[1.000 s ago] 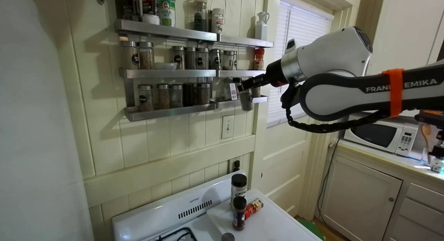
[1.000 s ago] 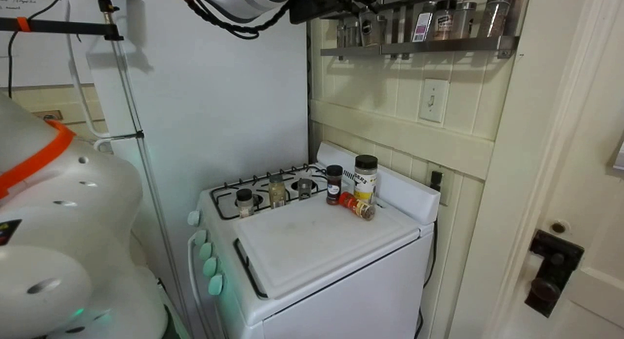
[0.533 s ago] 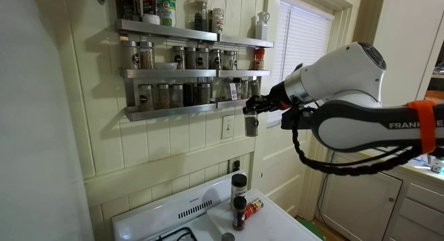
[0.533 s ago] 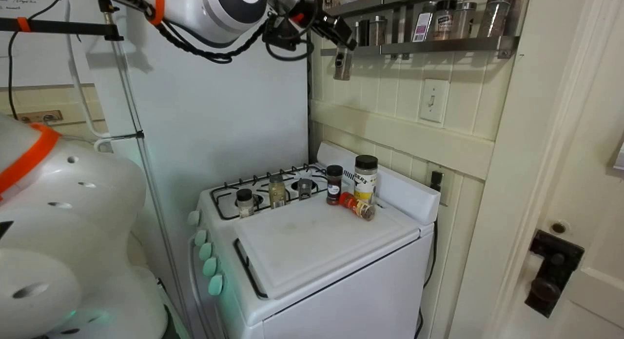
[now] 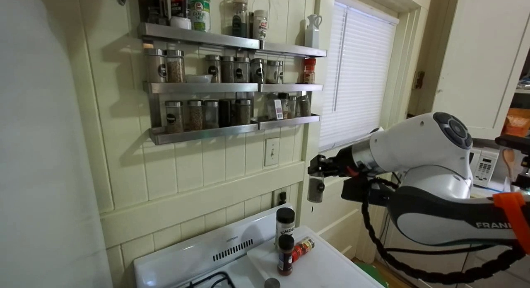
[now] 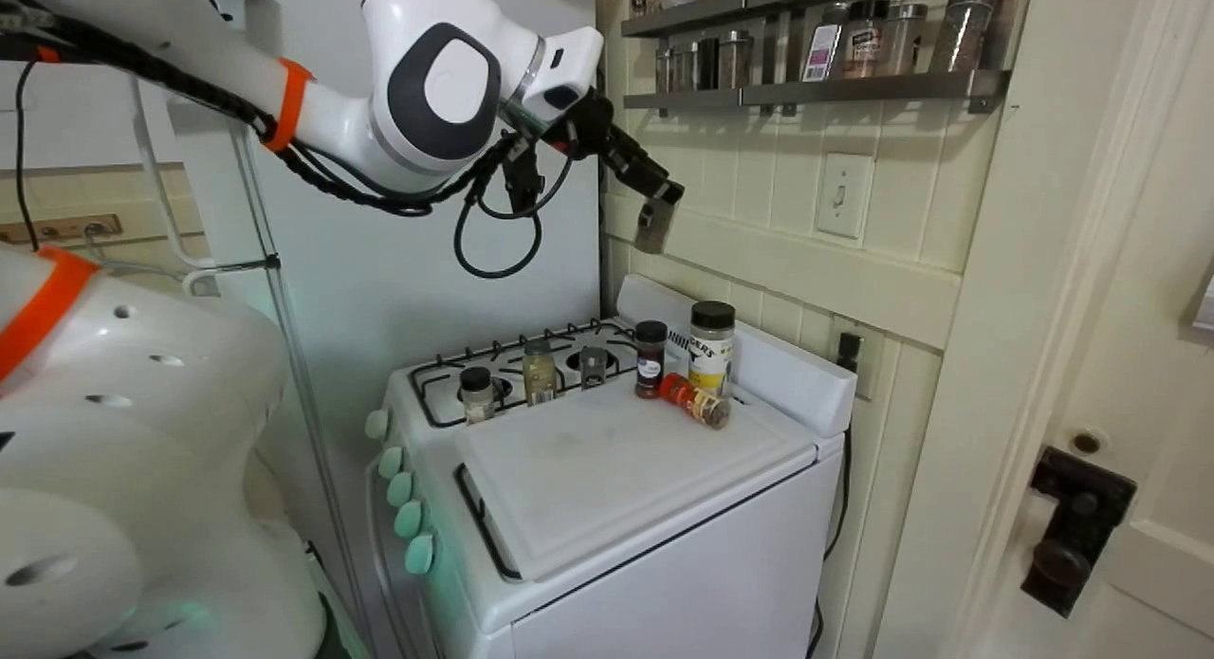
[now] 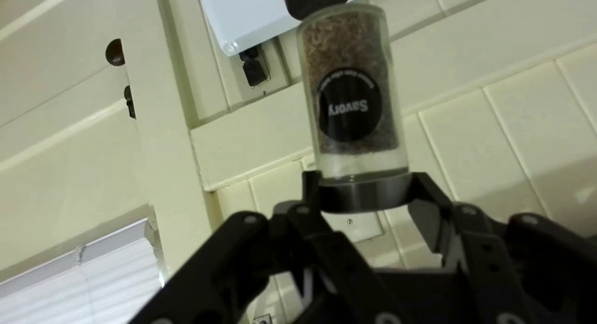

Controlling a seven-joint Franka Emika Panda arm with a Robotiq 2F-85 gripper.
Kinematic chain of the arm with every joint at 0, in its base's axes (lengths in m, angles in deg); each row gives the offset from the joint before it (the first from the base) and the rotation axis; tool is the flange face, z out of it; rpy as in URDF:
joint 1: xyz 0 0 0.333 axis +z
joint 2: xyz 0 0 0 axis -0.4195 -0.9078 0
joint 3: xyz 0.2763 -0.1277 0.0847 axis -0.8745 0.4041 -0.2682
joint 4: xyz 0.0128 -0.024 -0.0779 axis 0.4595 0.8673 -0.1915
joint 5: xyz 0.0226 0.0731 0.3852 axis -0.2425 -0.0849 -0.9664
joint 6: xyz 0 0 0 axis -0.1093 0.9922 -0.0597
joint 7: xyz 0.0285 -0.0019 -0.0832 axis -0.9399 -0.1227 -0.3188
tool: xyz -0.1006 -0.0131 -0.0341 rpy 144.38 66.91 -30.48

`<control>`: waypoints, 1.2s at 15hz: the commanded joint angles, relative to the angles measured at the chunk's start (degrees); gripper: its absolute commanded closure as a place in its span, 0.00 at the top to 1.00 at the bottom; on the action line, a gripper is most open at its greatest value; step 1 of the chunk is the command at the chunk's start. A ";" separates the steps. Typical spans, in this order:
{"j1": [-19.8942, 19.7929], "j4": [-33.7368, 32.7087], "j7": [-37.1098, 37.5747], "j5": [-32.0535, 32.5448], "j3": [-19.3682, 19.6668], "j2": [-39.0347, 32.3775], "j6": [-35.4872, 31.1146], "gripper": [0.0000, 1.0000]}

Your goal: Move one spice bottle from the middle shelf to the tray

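Observation:
My gripper point(image 5: 317, 170) is shut on the metal lid of a clear glass spice bottle point(image 5: 316, 191) and holds it in the air, below the rack and above the stove. In the wrist view the bottle point(image 7: 347, 49) shows brown contents and a black "Savory" label; a finger point(image 7: 364, 193) presses each side of its lid. The bottle also hangs from the gripper, slightly tilted, in an exterior view point(image 6: 652, 230). The middle shelf point(image 5: 203, 88) holds several jars. The white tray-like board point(image 6: 607, 488) lies on the stove, below the bottle.
On the board's back part stand a tall black-lidded jar point(image 6: 711, 351) and a dark bottle point(image 6: 650, 363); a red-capped bottle point(image 6: 695, 401) lies beside them. Several bottles stand along its burner-side edge, including a greenish one point(image 6: 540, 375). The stove's back panel point(image 6: 787, 365) rises behind.
My gripper has moved down and away from the rack with the bottle in its fingers. The bottle went from lower-tier height to below the light switch. The other bottles have not moved.

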 commanded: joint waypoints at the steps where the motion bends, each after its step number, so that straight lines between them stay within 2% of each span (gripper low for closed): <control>1: 0.35 -0.45 0.40 0.80 0.70 -0.19 0.09 0.51; 5: 0.38 -0.97 0.34 0.81 0.99 -0.48 0.09 0.51; 6: 0.38 -0.97 0.34 0.81 0.99 -0.51 0.09 0.26; 8: 0.34 0.80 1.28 0.83 -0.98 -0.20 -1.49 0.26; 9: -1.27 -0.75 1.42 1.58 -2.81 -1.59 -1.45 0.26; 14: -3.99 -0.49 2.41 2.21 -8.20 -1.72 0.09 0.26; 18: -6.18 -0.41 3.02 2.13 -10.08 -0.38 2.51 0.26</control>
